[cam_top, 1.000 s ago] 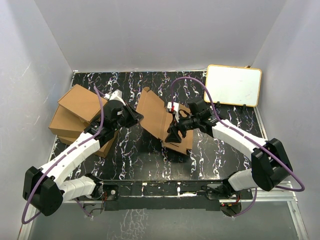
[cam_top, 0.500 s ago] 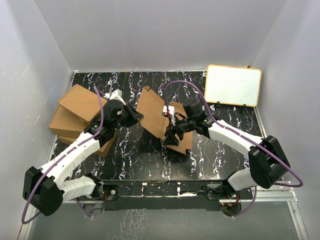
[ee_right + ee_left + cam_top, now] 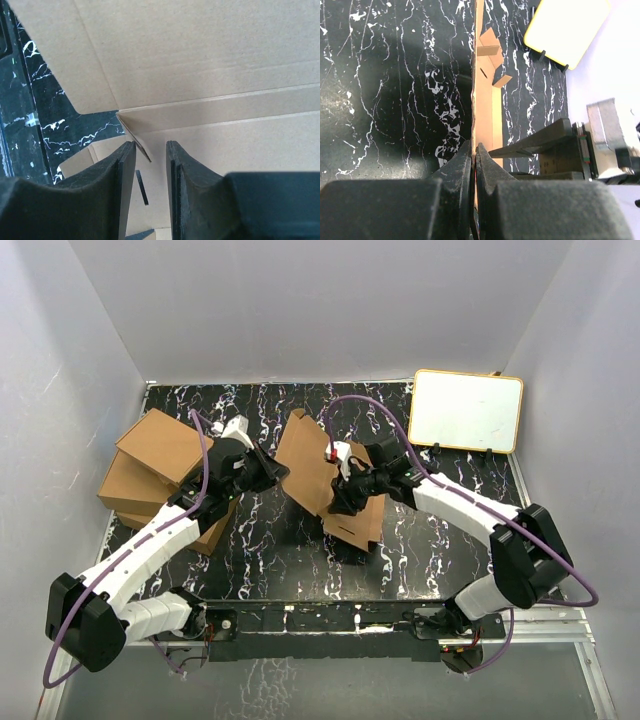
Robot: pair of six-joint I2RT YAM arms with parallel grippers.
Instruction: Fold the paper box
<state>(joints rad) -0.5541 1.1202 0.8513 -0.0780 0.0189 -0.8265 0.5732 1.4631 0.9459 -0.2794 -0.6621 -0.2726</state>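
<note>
The paper box (image 3: 355, 520) lies open at the table's middle, its big lid panel (image 3: 303, 458) tilted up on the left. My left gripper (image 3: 278, 476) is shut on that panel's left edge; in the left wrist view the cardboard (image 3: 482, 100) runs edge-on out of the closed fingers (image 3: 462, 162). My right gripper (image 3: 340, 502) is open inside the box, at the fold between panel and base. In the right wrist view a small tuck flap (image 3: 136, 136) stands between the parted fingertips (image 3: 175, 155), apart from both; the gripper (image 3: 150, 150) holds nothing.
A pile of ready-made brown boxes (image 3: 160, 470) sits at the left, just behind my left arm. A white board with a yellow rim (image 3: 467, 410) leans at the back right, also in the left wrist view (image 3: 565, 25). The table is black marble (image 3: 270, 550).
My right gripper has moved a little away from me and slightly down. The left gripper has kept its hold and hardly moved.
</note>
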